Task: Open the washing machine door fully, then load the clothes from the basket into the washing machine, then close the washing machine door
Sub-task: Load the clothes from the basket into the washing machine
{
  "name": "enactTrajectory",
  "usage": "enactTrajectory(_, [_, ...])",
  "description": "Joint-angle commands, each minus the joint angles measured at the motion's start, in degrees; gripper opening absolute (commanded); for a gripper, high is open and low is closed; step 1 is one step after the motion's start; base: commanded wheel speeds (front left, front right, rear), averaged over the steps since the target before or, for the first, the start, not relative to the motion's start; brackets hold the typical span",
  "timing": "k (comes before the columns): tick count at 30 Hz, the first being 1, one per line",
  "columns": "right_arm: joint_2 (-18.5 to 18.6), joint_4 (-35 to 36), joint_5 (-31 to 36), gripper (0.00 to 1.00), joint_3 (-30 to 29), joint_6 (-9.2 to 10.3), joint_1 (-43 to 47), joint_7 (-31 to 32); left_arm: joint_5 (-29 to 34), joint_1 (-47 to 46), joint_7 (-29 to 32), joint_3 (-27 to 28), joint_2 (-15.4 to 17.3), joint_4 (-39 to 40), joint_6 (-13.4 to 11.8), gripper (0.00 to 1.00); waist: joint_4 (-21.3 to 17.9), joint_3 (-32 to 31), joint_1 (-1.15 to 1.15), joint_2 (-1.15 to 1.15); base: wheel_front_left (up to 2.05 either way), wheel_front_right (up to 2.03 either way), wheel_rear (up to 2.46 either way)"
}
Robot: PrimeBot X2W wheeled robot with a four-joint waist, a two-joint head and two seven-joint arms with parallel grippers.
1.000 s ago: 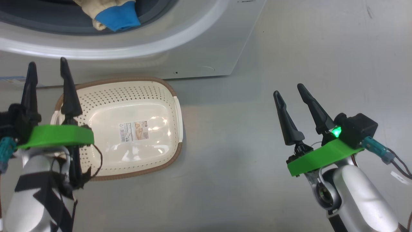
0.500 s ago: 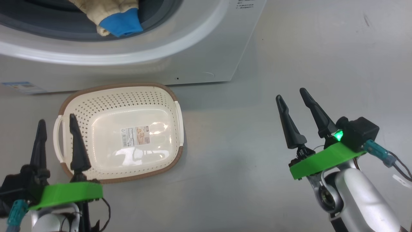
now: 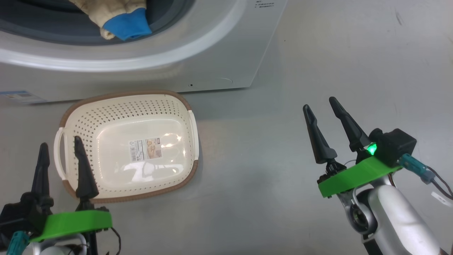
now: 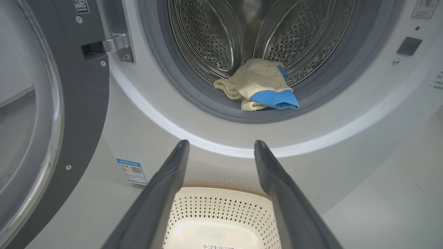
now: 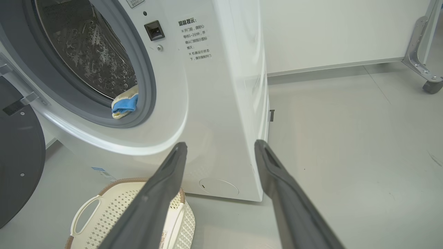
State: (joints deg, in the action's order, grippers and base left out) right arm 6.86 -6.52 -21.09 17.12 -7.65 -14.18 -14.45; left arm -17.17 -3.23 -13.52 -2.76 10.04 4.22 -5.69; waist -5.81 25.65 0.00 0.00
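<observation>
The clothes (image 4: 256, 86) are lying in the washing machine (image 3: 212, 53) mouth, the basket (image 3: 124, 95) sitting empty before it. The left gripper (image 3: 60, 141) and right gripper (image 3: 318, 102) are hovering spread, empty. Reaching the left gripper toward the clothes is likely coming next.

Each gripper is made of two long, dark fingers (image 3: 318, 136) that are narrowed to a point. The left gripper (image 3: 59, 141) and the right gripper (image 3: 318, 102) are each mounted on a bright green plate (image 3: 354, 175). On the right plate a black box (image 3: 394, 145) is fixed, and a small green light (image 3: 371, 148) is lit beside it. A teal plug (image 3: 412, 164) with thin black cables (image 3: 439, 182) is attached to this box. The forearm (image 3: 400, 219) below is covered by a smooth silver-white shell.
</observation>
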Motion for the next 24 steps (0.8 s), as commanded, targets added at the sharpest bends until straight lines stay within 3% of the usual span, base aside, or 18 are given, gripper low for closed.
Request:
enactTrajectory(1, [0.4, 1.9, 0.2, 1.00, 0.8, 0.16, 0.9, -0.5, 0.1, -0.4, 0.2, 1.9, 0.9, 1.8, -0.5, 1.00, 0.0, 0.2, 0.00, 0.00, 0.00, 0.00, 0.00])
enactTrajectory(12, [0.0, 1.5, -0.1, 1.00, 2.2, 0.16, -0.7, -0.5, -0.4, -10.3, 2.4, 1.1, 2.9, 0.2, 1.2, 1.00, -1.3, 2.2, 0.00, 0.00, 0.00, 0.00, 0.00])
enactTrajectory(24, [-0.4, 0.7, -0.9, 1.00, 3.5, 0.16, -2.5, -0.5, -1.0, -32.7, 11.3, -1.0, 8.2, -9.8, 6.1, 1.00, -4.3, 3.5, 0.00, 0.00, 0.00, 0.00, 0.00])
